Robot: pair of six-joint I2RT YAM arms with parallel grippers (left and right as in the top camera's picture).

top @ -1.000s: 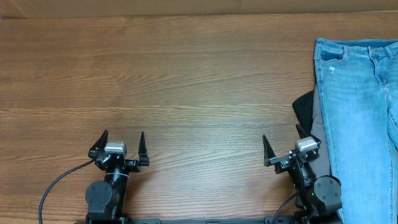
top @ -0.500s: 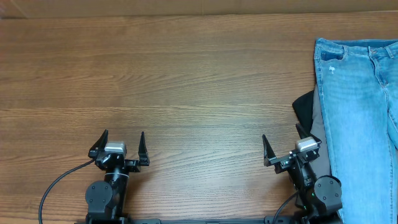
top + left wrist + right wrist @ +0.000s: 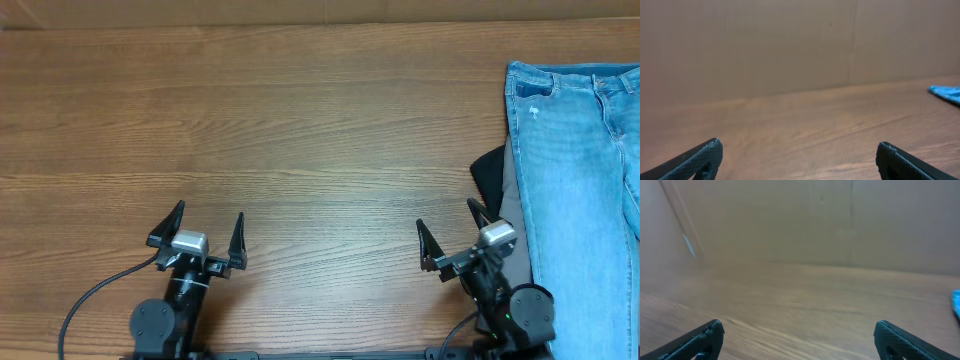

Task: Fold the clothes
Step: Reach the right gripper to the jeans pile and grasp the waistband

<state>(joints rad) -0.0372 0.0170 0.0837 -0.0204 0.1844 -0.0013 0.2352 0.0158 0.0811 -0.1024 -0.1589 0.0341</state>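
Left gripper (image 3: 210, 212), right gripper (image 3: 444, 212) shifted, spread

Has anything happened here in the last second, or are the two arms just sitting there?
Only slightly. The left tool edged toward the table's middle and turned a little; the right tool edged toward the middle too. Both stay wide open, holding nothing. The light-blue denim jeans, the grey trousers at their edge and the black cloth have not moved.
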